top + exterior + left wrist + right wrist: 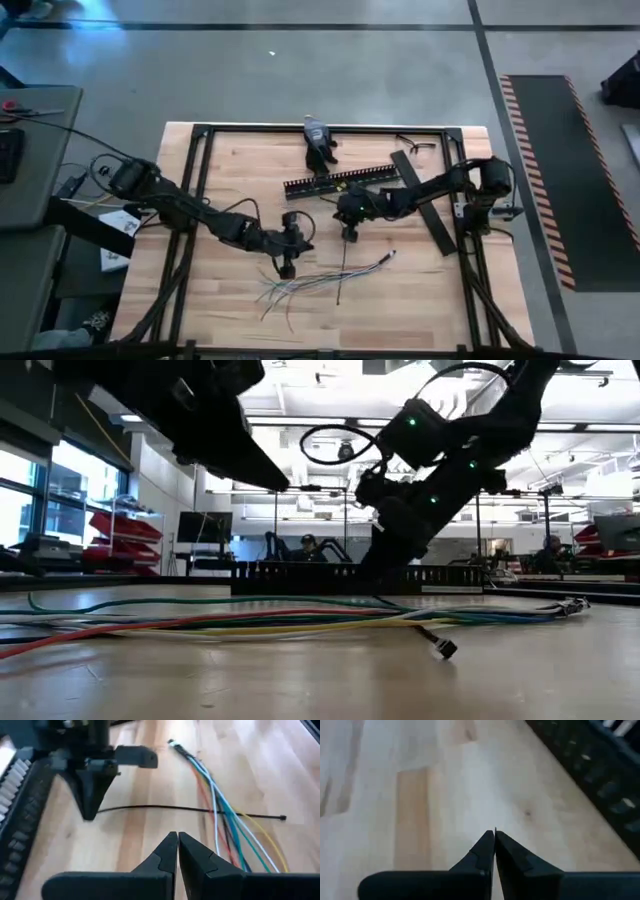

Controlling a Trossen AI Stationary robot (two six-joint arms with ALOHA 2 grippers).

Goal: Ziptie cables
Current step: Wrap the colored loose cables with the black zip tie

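The cables (320,281), a loose bundle of thin pale and coloured wires, lie on the wooden table near its front middle, also seen in the low view (250,622) and the left wrist view (220,805). A thin black zip tie (341,270) crosses them, its head (283,817) toward the near edge. My right gripper (349,236) stands shut at the tie's far end. My left gripper (287,270) is shut (177,837), raised just beside the bundle's far left part and touching nothing. My right gripper (494,834) is shut on the zip tie's plain tail end (100,811), pinched at the fingertips; a sliver of it shows past them in its wrist view. The fingers (92,795) come from above, pointing down. The rest of the tie lies flat on the table across the cables.
A long black comb-edged duct (345,180) and a flat black lid strip (425,205) lie behind the grippers. A dark object (318,145) sits at the far edge. The black table frame (200,200) borders the board. People sit in the room beyond (308,545).
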